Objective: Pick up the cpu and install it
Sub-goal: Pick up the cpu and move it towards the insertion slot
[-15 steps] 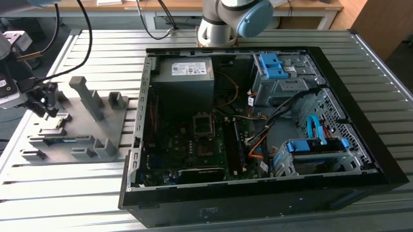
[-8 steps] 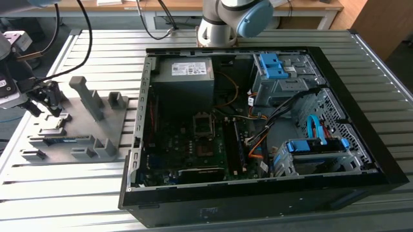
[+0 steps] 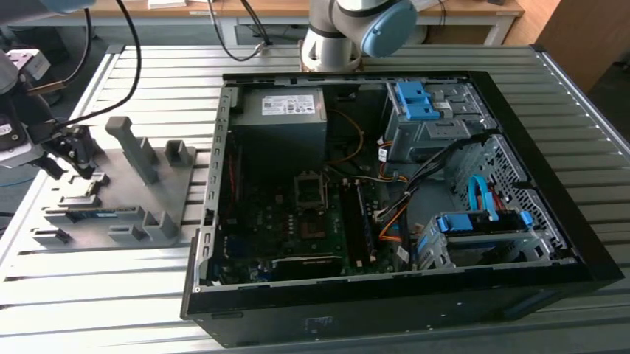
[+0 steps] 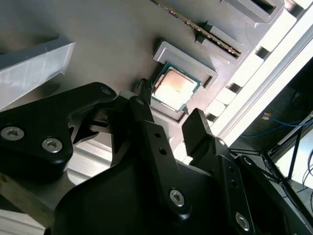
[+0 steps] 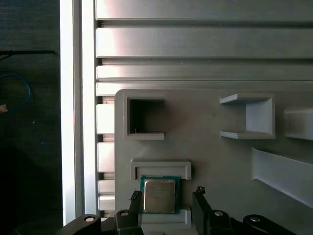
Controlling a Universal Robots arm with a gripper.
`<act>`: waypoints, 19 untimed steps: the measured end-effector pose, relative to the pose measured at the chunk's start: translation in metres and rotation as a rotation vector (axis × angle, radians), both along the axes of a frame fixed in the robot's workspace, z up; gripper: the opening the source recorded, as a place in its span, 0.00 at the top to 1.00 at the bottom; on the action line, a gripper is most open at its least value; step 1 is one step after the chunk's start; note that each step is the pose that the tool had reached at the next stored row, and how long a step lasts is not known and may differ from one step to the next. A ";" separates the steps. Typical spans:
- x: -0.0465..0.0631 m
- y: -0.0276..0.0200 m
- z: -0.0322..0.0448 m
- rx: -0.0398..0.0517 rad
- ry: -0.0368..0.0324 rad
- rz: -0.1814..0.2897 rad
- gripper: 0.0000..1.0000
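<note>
Jaws stand open, one black finger (image 5: 136, 205) on each side of the cpu (image 5: 159, 195), with the gripper (image 5: 167, 196) low over the grey fixture plate (image 5: 215, 166); whether the tips touch the chip's edges cannot be told. In the second wrist view the gripper (image 4: 171, 100) straddles the cpu (image 4: 175, 88), which lies flat, silver top up, in a shallow pocket of the plate (image 4: 112, 39). Raised lips close that pocket on two sides, and the two sides facing the fingers are open. The finger bases hide the plate surface behind them. A long thin memory stick (image 4: 222, 43) stands on edge in a slot of the plate, just past the pocket. A deeper square pocket (image 5: 145, 116) lies near the plate's rim, and the slatted table (image 5: 195, 44) runs on beyond that rim. In the exterior view the gripper (image 3: 88, 171) is over the plate (image 3: 128, 199), its upper body cut off by the frame, and the open computer case (image 3: 394, 310) lies beside the plate
</note>
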State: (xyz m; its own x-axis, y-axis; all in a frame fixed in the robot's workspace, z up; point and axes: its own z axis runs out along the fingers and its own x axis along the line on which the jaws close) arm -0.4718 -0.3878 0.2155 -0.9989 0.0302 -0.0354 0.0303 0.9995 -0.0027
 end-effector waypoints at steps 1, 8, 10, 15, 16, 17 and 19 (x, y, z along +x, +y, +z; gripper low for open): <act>0.000 0.0000 -0.0007 0.0000 0.0000 0.000 0.47; 0.000 -0.0001 -0.0062 0.0000 0.0001 0.000 0.47; 0.000 -0.0001 -0.0072 -0.0001 0.0002 0.000 0.47; 0.000 -0.0001 -0.0095 -0.0001 0.0002 0.000 0.47; 0.000 -0.0001 -0.0101 -0.0001 0.0001 0.000 0.47; 0.000 -0.0001 -0.0107 0.0000 0.0000 0.000 0.47; 0.000 -0.0001 -0.0122 0.0000 0.0000 0.000 0.47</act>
State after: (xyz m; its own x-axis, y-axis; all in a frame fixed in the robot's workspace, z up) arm -0.4718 -0.3879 0.2033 -0.9989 0.0302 -0.0354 0.0303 0.9995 -0.0027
